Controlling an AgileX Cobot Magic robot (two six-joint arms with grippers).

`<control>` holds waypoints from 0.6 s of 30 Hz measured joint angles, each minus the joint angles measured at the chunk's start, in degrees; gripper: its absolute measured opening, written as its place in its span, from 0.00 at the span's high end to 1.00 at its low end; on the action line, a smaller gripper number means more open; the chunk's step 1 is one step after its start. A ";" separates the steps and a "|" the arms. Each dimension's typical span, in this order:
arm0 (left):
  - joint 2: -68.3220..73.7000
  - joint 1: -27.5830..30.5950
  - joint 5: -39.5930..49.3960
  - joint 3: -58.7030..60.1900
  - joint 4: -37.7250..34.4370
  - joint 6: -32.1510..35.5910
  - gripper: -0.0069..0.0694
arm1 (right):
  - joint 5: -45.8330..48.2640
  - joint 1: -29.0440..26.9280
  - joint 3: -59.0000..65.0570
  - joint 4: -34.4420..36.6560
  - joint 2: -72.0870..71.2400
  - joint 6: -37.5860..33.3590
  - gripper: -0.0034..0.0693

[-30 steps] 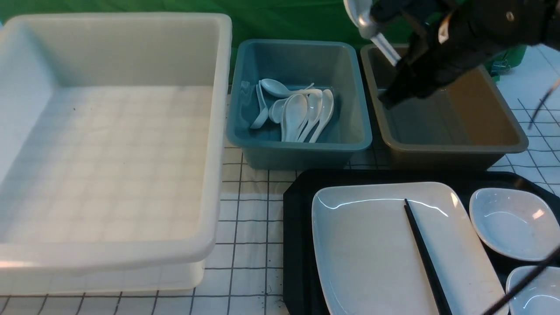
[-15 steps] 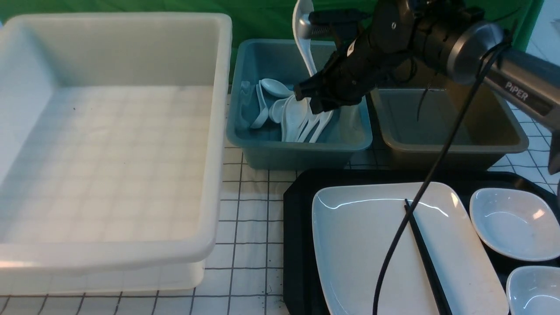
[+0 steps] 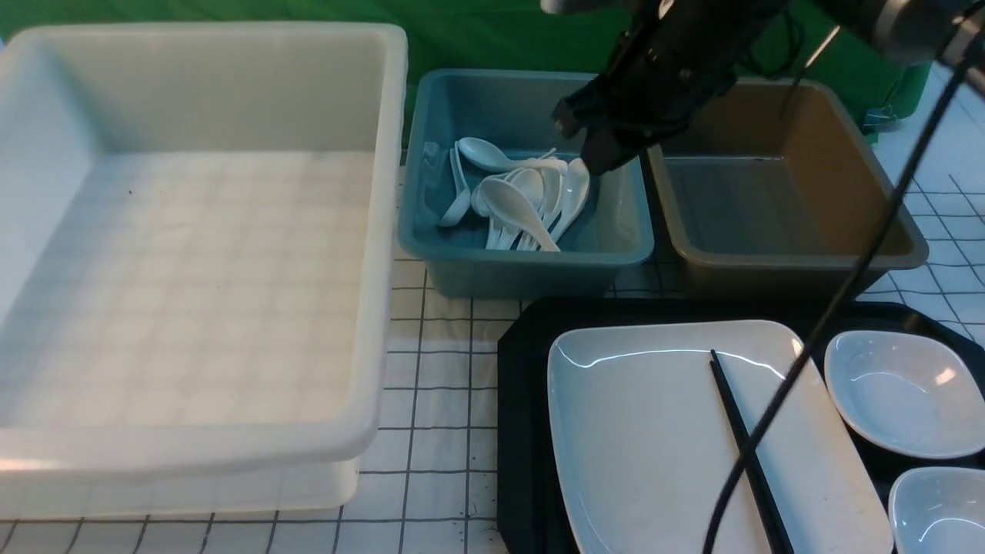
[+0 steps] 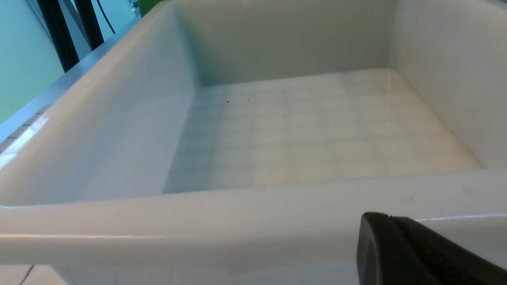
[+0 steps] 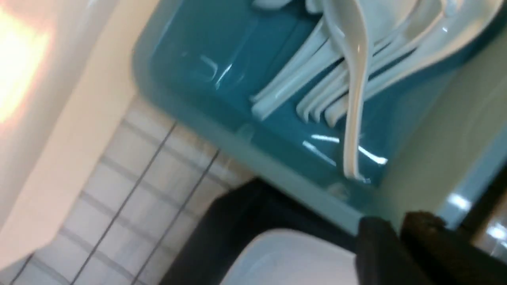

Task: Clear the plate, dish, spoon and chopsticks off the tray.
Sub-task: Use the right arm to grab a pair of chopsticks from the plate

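- Black chopsticks [image 3: 742,438] lie paired on the white plate [image 3: 639,431], toward 3 o'clock of its middle, on the tray [image 3: 523,431].
- Long axis runs from 11 to 5 o'clock.
- Likely light, stiff and slippery; pinch both mid-length.
- Right gripper [image 3: 581,142], nearly closed and empty, hangs over the blue bin [image 3: 523,261]; left gripper [image 4: 416,253] is closed.

Spoon [image 3: 517,206] off your tray [image 3: 523,400].
Behind the tray, it lies in the teal bin [image 3: 523,269], your right gripper [image 3: 583,146] above.

No legible text or markings
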 joint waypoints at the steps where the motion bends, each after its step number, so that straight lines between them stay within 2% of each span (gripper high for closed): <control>1: 0.00 0.00 0.01 0.00 0.00 0.00 0.88 | 0.00 0.00 0.47 0.06 -2.62 -0.05 0.88; 5: 0.00 0.00 0.00 0.00 0.00 0.00 0.88 | 0.00 0.00 5.62 -0.64 -10.11 -0.99 0.91; 11: 0.00 0.00 0.00 0.00 0.00 0.00 0.88 | -0.16 -1.24 29.47 -2.51 -23.04 -0.63 0.91; 13: 0.00 0.00 0.00 0.00 0.00 0.00 0.88 | -0.36 -2.63 43.29 -2.76 -28.92 1.97 0.91; 18: 0.00 0.00 0.00 0.00 0.00 0.00 0.88 | -6.17 -3.43 64.13 -2.77 -36.70 6.78 0.90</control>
